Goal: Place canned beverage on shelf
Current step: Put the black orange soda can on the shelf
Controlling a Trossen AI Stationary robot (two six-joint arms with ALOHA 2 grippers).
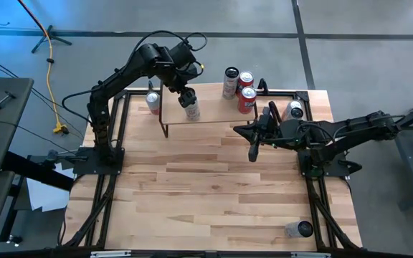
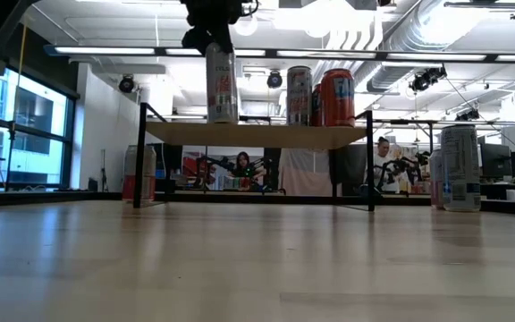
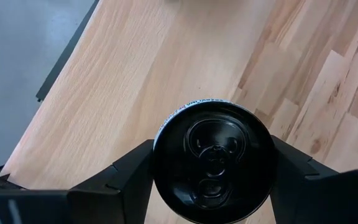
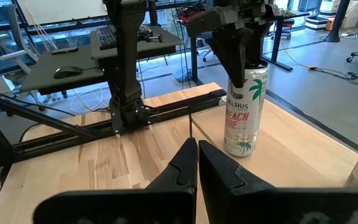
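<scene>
Your left gripper's [image 3: 211, 180] fingers [image 3: 120, 177] are clamped on either side of the white can's [image 1: 191, 108] top, and the can stands upright on the shelf [image 1: 214, 115], at its left end. From table level you see the can's base sitting flat on the plank, with the gripper on it from above. Your right gripper [image 1: 253, 153] has its fingers pressed together on nothing; it hangs over the table to the right of the shelf, just near of it, pointing toward the white can.

Look at the shelf's far right: a silver can [image 1: 230, 82] and two red cans [image 1: 246, 92] stand close together there. Another can [image 1: 153, 102] stands on the table just left of the shelf, one [image 1: 294, 110] stands on the table to the shelf's right, and one more [image 1: 299, 228] sits at the table's near right corner. A person [image 2: 240, 165] shows in the room beyond the table.
</scene>
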